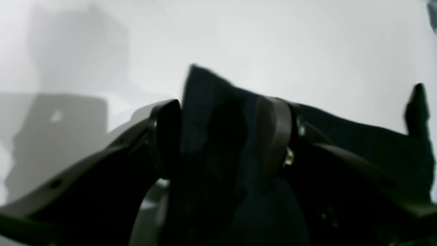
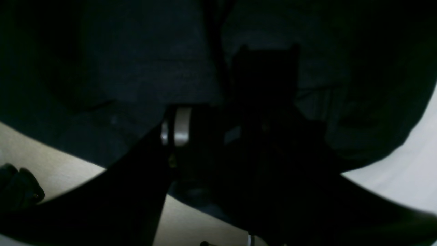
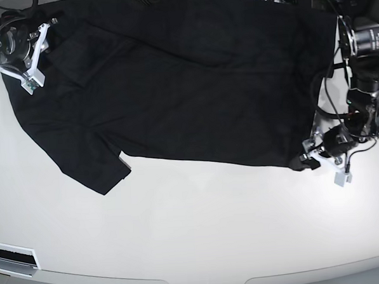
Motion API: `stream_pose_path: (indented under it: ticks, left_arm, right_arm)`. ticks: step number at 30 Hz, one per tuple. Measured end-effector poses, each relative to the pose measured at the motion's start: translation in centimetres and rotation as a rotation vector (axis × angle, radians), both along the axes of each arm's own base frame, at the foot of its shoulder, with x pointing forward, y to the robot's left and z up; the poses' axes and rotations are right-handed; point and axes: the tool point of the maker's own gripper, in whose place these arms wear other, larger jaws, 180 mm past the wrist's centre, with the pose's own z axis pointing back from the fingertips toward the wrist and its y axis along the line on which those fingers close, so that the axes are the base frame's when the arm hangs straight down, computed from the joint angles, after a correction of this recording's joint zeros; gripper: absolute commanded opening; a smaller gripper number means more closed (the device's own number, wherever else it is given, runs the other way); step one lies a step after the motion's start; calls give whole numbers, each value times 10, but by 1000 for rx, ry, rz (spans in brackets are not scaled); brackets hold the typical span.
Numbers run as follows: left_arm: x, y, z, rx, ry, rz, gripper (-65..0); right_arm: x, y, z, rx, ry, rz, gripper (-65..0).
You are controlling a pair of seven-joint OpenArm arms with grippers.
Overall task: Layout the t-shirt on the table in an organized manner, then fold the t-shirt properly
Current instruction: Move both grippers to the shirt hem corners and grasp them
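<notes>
On my screens the t-shirt [image 3: 186, 85] lies spread nearly flat across the far half of the table [image 3: 201, 237], one sleeve sticking out toward me. My left pincer [image 1: 218, 133] sits at the shirt's near corner with its jaws parted and the black cloth lying flat beneath them. My right pincer [image 3: 35, 45] hovers well above the opposite far edge; its wrist view is dim, but its jaws are parted and hold nothing.
</notes>
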Motion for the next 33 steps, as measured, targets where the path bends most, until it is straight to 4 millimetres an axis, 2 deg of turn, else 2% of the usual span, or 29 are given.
stream_pose_path:
  ticks: [2, 4, 5, 7, 8, 11, 16, 18, 20, 26, 29, 33]
  left_arm:
    - [-3, -15, 1, -49, -4, -47, -313]
    - [-9, -30, 3, -95, 6, -113, -383]
    - [-10, -32, 2, -102, 12, -118, -441]
    - [-13, -35, 0, -98, 32, -132, -597]
    - [-12, -35, 0, -93, 36, -137, -650]
    - [-8, -28, 1, -76, 46, -109, -650]
    - [-10, -3, 0, -6, 75, -83, -650]
    - [-11, 11, 0, 27, 86, -58, -650]
    - [-11, 26, 2, 54, 98, -19, -650]
    - [-16, 55, 7, 105, 108, 9, -650]
    - [-16, 65, 9, 125, 103, 25, -650]
    - [-16, 65, 9, 126, 98, 27, -650]
  right_arm:
    - [0, 0, 0, 1, 0, 0, -401]
    - [0, 0, 0, 1, -1, 0, -401]
    - [1, 1, 0, 3, -4, 0, -401]
    - [6, 1, 1, 9, -32, -11, -401]
    - [12, 1, 3, 10, -54, -25, -401]
    - [43, 0, 11, 10, -147, -69, -368]
    - [119, -1, 40, -5, -362, -145, -285]
    - [143, -5, 47, 3, -416, -170, -285]
    - [164, -7, 46, 24, -443, -212, -285]
    - [213, -5, 31, 129, -413, -293, -285]
    - [223, -4, 29, 184, -400, -300, -285]
    - [239, -3, 34, 228, -427, -312, -285]
